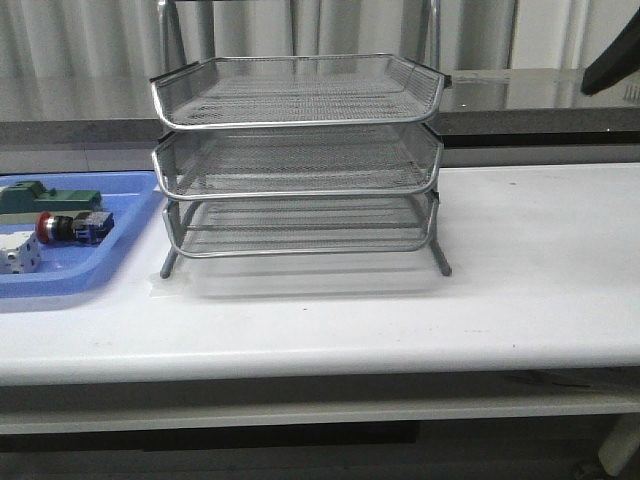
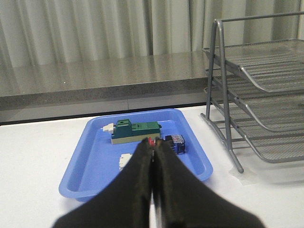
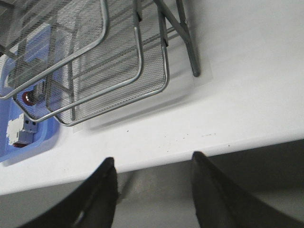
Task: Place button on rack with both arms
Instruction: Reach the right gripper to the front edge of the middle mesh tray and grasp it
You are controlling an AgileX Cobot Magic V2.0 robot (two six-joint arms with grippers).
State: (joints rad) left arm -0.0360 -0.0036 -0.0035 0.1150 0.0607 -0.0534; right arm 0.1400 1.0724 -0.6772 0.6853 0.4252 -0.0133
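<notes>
Silver wire-mesh three-tier letter rack (image 1: 298,160) standing mid-table on the white tabletop (image 1: 540,270), all three trays bare. Flat blue plastic tray (image 1: 60,275) lying just left of the rack, near the table's left edge. Small push-button switch with red mushroom cap, black body and blue rear block (image 1: 72,226) resting on its side inside that blue tray, cap pointing left, well apart from the rack's mesh and untouched by either gripper. Green block with a cream base (image 1: 48,196) sitting just beyond the button, toward the far edge of the tray; white dotted cube (image 1: 20,256) lying on the near side of the button.

Left gripper (image 2: 153,164) hanging above the table on the near side of the blue tray, black fingers (image 2: 135,185) pressed flat together with no gap and nothing between them; a sliver of the button's red cap peeking just past the tips in the left wrist view.

Right gripper (image 3: 151,164) hovering out over the table's near edge, to the right of the rack, black fingers (image 3: 102,190) about half open, holding nothing. Dark arm segment (image 1: 612,62) showing at the far right of the front view.
</notes>
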